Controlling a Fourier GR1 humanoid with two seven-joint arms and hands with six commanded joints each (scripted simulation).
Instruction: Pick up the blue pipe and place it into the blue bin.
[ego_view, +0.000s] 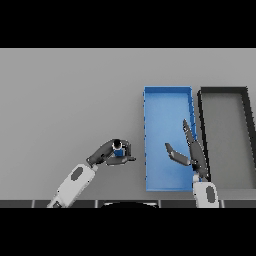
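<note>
The blue pipe (118, 151) is a small upright piece with a dark top, standing left of the blue bin (168, 98). My left hand (107, 152) is at it, fingers and thumb curled round the pipe so that only its top and a bit of blue show. The blue bin is a long shallow tray lying lengthwise just right of the table's middle, with nothing inside it. Over the bin's near right part hangs my right hand (192, 150), open, with straight fingers pointing away and the thumb spread to the left.
A black bin (201, 107) of similar shape lies right beside the blue one, along the table's right side. The grey table (70, 100) stretches wide to the left and far side of the bins.
</note>
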